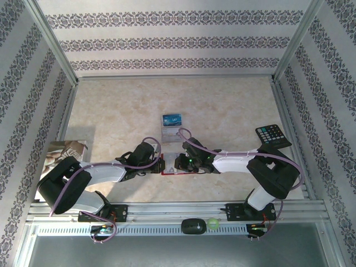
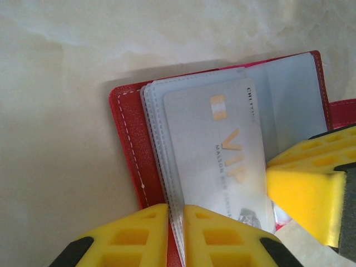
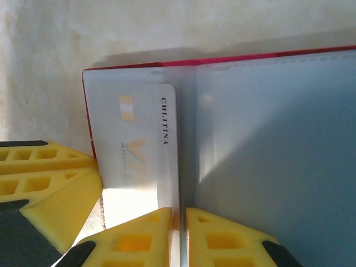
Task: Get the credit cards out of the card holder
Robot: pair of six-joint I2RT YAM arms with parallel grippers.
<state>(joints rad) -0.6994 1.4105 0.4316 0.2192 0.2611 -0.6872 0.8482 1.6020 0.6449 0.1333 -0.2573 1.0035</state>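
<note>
The red card holder (image 1: 168, 173) lies open on the table between both grippers. Its red cover (image 2: 128, 139) and clear sleeves (image 2: 289, 94) are spread out. A silver credit card (image 2: 222, 156) printed VIP lies among the sleeves. My left gripper (image 2: 176, 222) is shut on the edges of the clear sleeves beside that card. My right gripper (image 3: 181, 222) is part open at the long edge of the same silver card (image 3: 139, 139), with a large sleeve page to its right. Two more credit cards, one blue (image 1: 173, 119) and one silver-grey (image 1: 168, 133), lie flat on the table beyond the holder.
A black calculator lies at the right. A printed booklet (image 1: 67, 151) lies at the left by the wall. Patterned walls with metal posts close in the table (image 1: 222, 105). A metal rail (image 1: 178, 210) runs along the near edge.
</note>
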